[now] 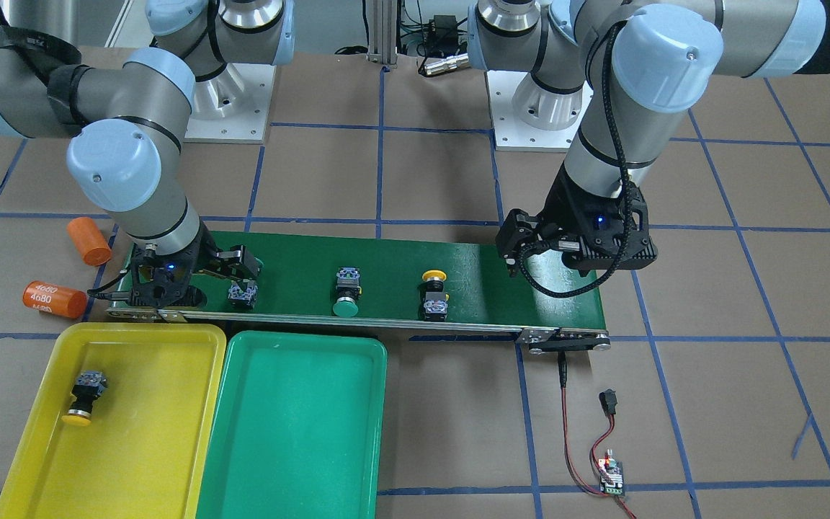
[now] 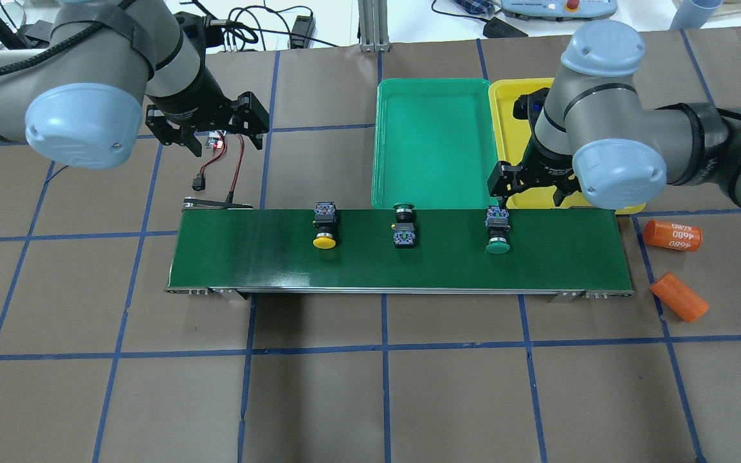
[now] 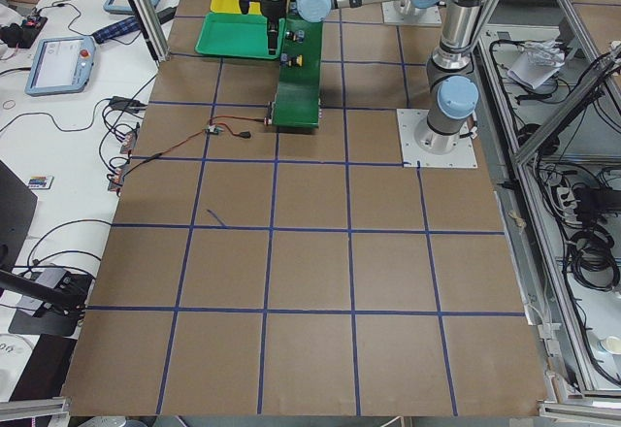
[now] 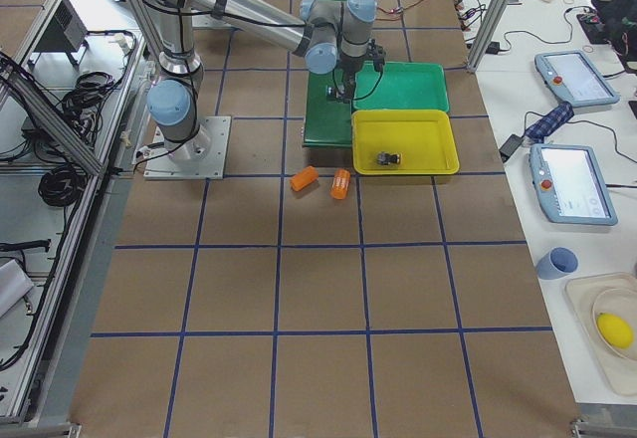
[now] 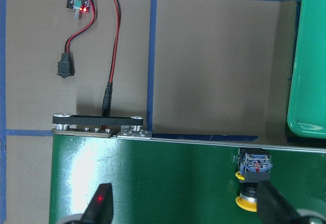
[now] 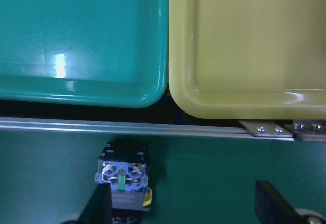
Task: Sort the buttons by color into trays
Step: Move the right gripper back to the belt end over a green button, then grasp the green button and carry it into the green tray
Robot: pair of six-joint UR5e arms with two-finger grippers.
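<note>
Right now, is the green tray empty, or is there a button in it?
Empty. The green tray shows only bare plastic; one green button and a second green button lie on the conveyor belt.

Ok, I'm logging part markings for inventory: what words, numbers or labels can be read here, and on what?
"4680": white print, repeated, on the orange cylinder lying off the end of the dark-green conveyor belt.
Plain orange cylinder: no marking shows.
Black-bodied push-button switches and small red-wired circuit board: print, if any, too small to read.
</note>
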